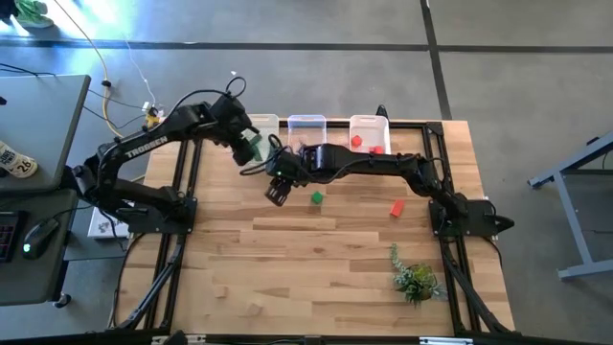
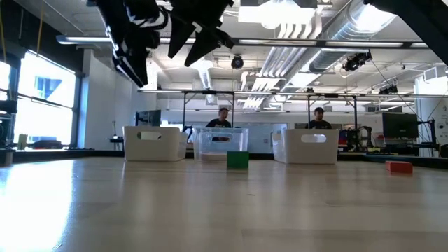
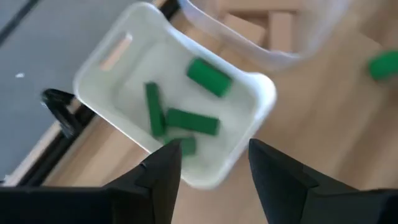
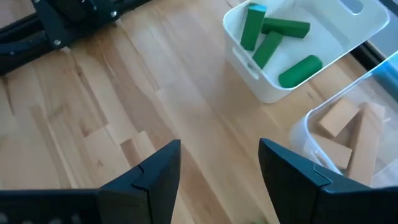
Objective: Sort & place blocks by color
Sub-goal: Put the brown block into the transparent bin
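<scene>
Green cube [image 1: 317,197] sits loose on the counter [image 1: 316,259] just beside the right gripper [image 1: 278,192], fingers spread and empty, clearly nearer than the left gripper [image 1: 251,146], spread empty over the bin [image 3: 249,149] of green blocks [image 3: 193,121]; red block [image 1: 397,208] lies farther off.
</scene>
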Robot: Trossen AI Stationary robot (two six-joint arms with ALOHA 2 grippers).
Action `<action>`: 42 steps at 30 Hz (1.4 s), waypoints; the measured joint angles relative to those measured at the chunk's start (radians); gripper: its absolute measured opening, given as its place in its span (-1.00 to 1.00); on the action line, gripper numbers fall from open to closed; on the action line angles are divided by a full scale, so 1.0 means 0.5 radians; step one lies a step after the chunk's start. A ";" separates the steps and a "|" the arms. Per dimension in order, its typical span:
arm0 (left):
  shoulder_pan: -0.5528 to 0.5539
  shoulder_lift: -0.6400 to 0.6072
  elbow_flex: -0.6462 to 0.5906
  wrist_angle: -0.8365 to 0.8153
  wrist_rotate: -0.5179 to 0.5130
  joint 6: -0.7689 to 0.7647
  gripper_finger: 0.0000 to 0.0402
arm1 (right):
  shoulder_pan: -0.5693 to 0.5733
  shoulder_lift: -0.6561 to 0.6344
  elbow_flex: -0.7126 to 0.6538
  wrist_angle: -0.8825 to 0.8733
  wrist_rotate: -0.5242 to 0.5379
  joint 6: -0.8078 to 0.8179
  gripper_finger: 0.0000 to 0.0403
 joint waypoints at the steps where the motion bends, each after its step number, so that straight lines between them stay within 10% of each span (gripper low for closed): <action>1: -0.010 -0.024 0.010 -0.051 0.040 0.006 -0.13 | 0.011 0.000 0.000 -0.009 0.000 0.000 0.00; 23: -0.761 -0.863 0.012 -0.705 0.316 -1.013 -0.13 | 0.070 0.000 0.000 -0.247 -0.007 -0.062 0.00; 42: -1.564 -0.900 -0.064 -0.839 0.395 -1.663 0.09 | 0.070 0.000 0.000 -0.268 -0.008 -0.192 0.00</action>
